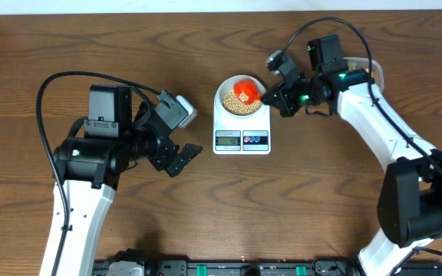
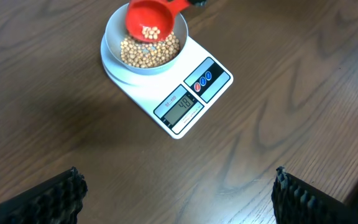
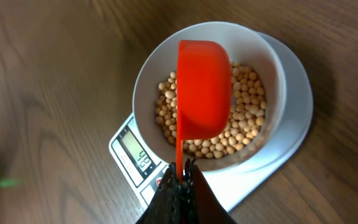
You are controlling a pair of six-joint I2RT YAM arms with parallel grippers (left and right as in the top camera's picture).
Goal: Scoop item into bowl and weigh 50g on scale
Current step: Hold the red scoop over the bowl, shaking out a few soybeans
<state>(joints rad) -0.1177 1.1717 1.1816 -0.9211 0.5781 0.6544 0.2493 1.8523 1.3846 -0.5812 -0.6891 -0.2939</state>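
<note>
While over one bowl (image 3: 156,70) of beans (image 3: 248,107) on one scale (image 1: 242,140), one scoop (image 3: 204,81), handle toward pinching right fingers (image 3: 165,202); left fingers (image 2: 59,194) spread.

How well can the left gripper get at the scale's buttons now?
Probably yes. The left gripper is open and empty, with only bare table and the scale's display between it and the buttons. The right gripper holds the red scoop over the bowl, at the far end of the scale.

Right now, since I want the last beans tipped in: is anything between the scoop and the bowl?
Nothing visible. The red scoop, in the right pincer, hangs over the open bowl of beans on the scale.
</note>
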